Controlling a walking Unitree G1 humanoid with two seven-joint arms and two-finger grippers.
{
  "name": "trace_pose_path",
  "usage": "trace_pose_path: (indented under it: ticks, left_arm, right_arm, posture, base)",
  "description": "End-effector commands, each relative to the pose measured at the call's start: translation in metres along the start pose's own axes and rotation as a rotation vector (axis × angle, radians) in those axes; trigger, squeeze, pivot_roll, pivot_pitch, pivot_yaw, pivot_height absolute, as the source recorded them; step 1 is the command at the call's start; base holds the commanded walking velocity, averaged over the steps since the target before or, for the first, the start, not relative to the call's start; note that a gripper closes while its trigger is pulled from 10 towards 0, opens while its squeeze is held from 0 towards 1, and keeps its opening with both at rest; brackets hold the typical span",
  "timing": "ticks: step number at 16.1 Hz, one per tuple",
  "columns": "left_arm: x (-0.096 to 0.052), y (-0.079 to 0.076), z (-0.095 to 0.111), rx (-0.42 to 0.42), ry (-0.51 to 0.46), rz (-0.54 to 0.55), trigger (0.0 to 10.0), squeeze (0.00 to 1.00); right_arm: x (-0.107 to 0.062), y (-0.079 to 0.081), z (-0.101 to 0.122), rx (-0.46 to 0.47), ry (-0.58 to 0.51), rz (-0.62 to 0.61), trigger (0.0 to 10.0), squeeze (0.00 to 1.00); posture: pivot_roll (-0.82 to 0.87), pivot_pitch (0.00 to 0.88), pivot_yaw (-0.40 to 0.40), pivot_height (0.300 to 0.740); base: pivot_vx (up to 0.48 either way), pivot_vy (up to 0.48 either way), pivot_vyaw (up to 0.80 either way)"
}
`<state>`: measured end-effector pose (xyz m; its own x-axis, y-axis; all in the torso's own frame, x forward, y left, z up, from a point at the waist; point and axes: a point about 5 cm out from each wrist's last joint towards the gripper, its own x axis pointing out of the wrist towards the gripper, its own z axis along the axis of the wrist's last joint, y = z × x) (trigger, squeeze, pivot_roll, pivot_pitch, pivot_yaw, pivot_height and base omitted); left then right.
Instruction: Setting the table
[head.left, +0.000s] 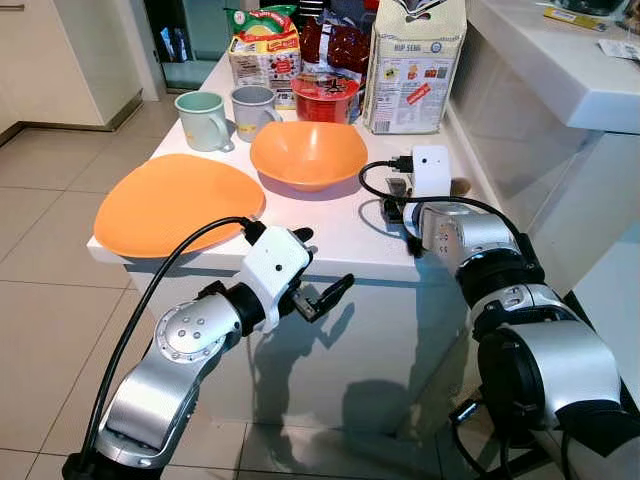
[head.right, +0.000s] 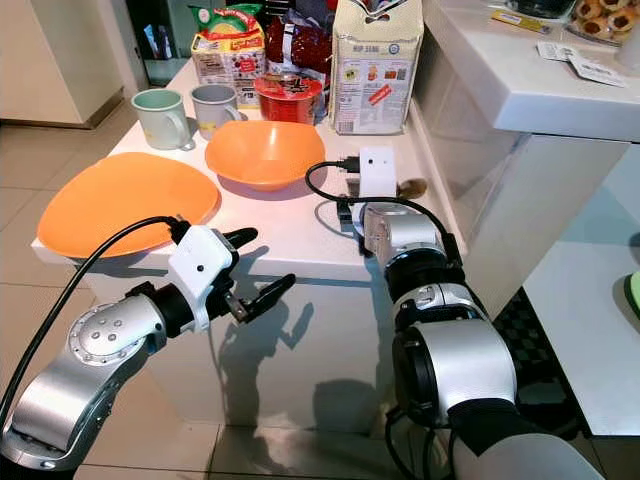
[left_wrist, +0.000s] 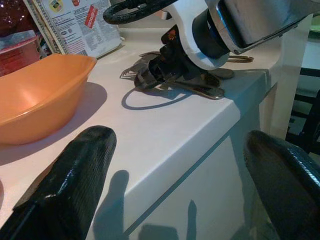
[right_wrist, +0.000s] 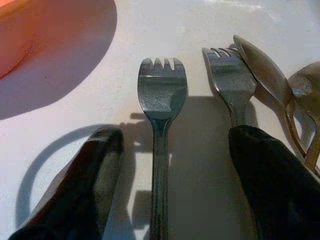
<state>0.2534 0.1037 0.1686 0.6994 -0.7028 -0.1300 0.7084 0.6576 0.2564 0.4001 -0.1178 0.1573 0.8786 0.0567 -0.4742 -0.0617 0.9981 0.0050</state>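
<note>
Here, 2 forks (right_wrist: 161, 100), 2 mugs (head.left: 203, 120), 1 bowl (head.left: 308, 152).

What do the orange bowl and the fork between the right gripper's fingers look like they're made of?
The orange bowl looks like matte plastic or melamine: uniform colour, soft dull sheen. The fork looks like brushed metal, probably stainless steel: grey, with fine scratches and faint reflections.

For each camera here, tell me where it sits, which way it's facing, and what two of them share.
Left and right eye views: on the head, looking forward and down at the white table, both silver arms showing.
Left wrist view: on the left arm, looking along its open fingers across the table edge toward the right gripper.
Right wrist view: on the right arm, looking down at the forks between its open fingers.
Both wrist views share the orange bowl.
</note>
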Motion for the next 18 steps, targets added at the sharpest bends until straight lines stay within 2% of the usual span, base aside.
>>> trace_pose_path:
  ticks: [1,12,18]
  left_arm:
    - [0.002,-0.001,0.005,0.013,-0.013,-0.02,10.0,0.0]
    - [0.006,-0.001,0.005,0.018,-0.022,-0.02,10.0,0.0]
    - [0.012,-0.003,0.008,0.009,-0.051,-0.004,10.0,0.0]
  right_arm:
    - [0.003,0.006,-0.018,0.035,0.089,0.045,0.0,0.0]
    - [0.003,-0.004,-0.017,0.044,0.074,0.03,0.0,0.0]
    - [0.002,-0.018,-0.01,0.083,0.032,0.026,0.0,0.0]
  posture:
    - [-0.03,0.0,-0.016,0.74]
    - [-0.05,0.0,-0.01,0.74]
    - [-0.06,0.0,-0.023,0.74]
  base:
    - [0.0,0.0,0.0]
    - [0.0,0.0,0.0]
    - [0.0,0.0,0.0]
